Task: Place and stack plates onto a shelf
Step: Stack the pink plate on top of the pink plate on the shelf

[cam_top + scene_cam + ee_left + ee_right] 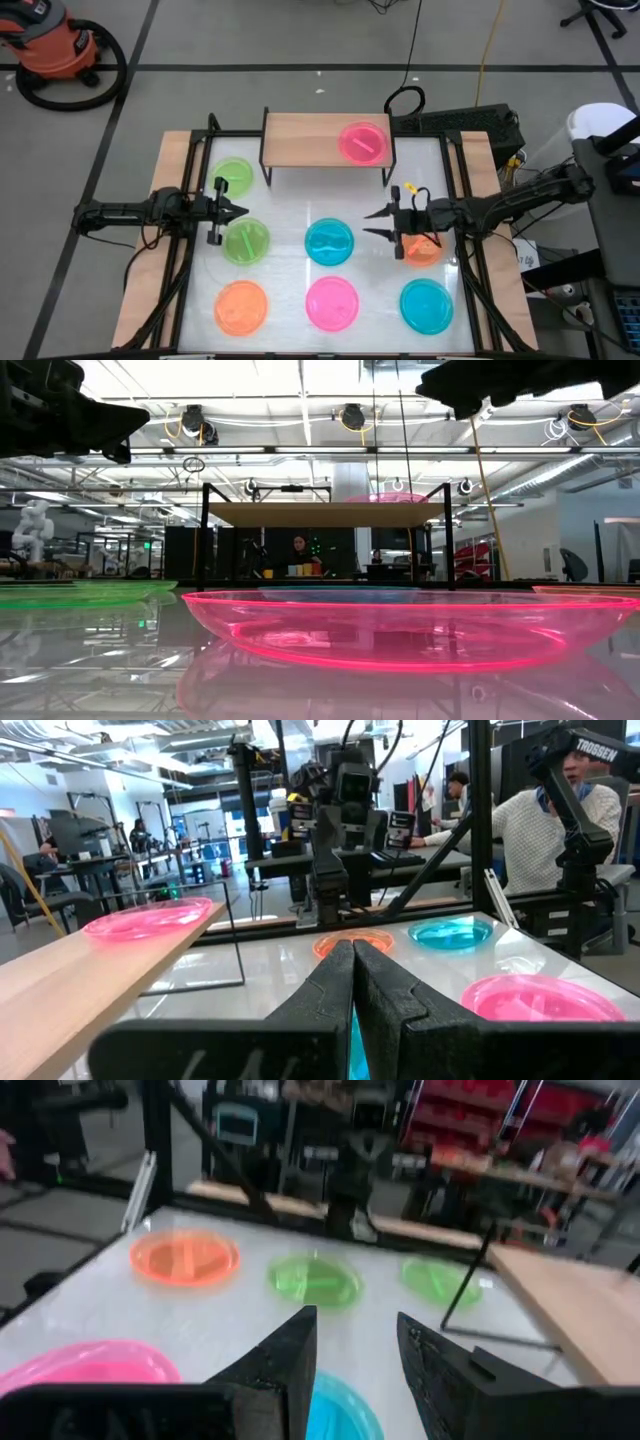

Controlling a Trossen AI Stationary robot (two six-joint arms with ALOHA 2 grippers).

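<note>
- One pink plate (362, 141) sits on the shelf (300, 142); seven plates wait on the desk (290, 215).
- Left claw (243, 211) hovers pinched together, empty, between the two green plates (245, 243).
- Right claw (369, 223) hangs spread, empty, beside the centre blue plate (329, 242), so plenty is left.

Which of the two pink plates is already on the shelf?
The pink plate at the right end of the shelf. The other pink plate lies on the table, front row, between an orange and a blue one.
</note>
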